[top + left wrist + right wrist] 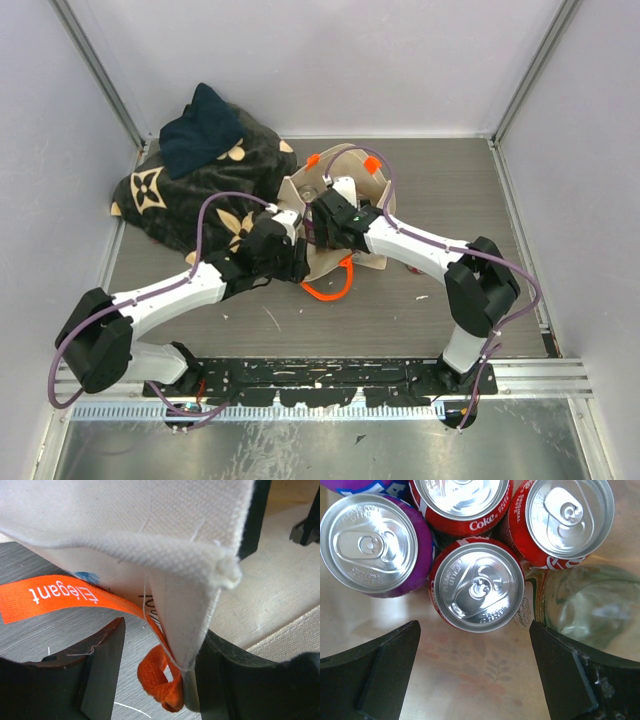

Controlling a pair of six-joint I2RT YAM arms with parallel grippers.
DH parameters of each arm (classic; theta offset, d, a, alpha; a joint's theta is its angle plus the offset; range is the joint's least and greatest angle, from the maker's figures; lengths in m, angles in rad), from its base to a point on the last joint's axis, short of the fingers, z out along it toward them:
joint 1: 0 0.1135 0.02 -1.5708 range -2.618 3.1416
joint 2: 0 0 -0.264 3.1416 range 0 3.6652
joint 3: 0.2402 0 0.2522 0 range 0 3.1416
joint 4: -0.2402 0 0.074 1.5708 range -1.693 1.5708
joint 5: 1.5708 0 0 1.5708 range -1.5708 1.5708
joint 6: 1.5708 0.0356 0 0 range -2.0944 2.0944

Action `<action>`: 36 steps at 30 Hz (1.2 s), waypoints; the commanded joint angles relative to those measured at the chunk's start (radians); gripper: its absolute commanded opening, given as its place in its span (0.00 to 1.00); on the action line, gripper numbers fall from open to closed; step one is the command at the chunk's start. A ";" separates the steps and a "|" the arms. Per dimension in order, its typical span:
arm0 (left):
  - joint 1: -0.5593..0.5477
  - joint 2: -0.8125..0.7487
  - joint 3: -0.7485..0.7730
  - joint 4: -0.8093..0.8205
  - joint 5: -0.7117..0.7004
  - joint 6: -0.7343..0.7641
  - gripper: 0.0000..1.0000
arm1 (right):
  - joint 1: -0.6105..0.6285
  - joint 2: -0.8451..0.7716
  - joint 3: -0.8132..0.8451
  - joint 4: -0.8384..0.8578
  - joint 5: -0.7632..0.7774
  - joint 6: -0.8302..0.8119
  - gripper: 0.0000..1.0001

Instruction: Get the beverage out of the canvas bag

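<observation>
The beige canvas bag (322,266) with orange handles (330,290) stands open mid-table. My right gripper (335,205) is down inside it, open and empty (474,627), just above upright cans. A red Coca-Cola can (477,585) lies straight ahead between my fingers. A purple can (370,550) is to its left, two more red cans (565,520) are behind, and a clear greenish bottle (585,605) is at the right. My left gripper (290,240) is at the bag's near-left corner, open (165,630), with the bag's seam edge (190,580) and an orange strap (160,677) between its fingers.
A dark floral-patterned blanket (190,190) with a dark blue cloth (200,135) on top lies at the back left, touching the bag. Enclosure walls ring the table. A small red thing (412,268) lies under my right arm.
</observation>
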 commanded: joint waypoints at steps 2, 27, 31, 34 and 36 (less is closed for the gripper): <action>-0.021 0.041 -0.006 -0.014 -0.034 0.034 0.62 | -0.020 0.003 0.072 0.036 0.036 -0.001 0.96; -0.028 0.100 0.052 -0.019 -0.015 0.055 0.63 | -0.078 0.062 0.060 0.032 -0.051 0.018 0.80; -0.028 0.104 0.053 -0.022 -0.009 0.059 0.63 | -0.078 0.064 0.066 0.044 -0.033 0.014 0.73; -0.028 0.107 0.056 -0.027 -0.008 0.062 0.63 | -0.077 0.075 0.078 0.060 -0.034 0.003 0.64; -0.029 0.109 0.058 -0.029 -0.008 0.063 0.63 | -0.078 0.085 0.092 0.063 -0.035 -0.007 0.60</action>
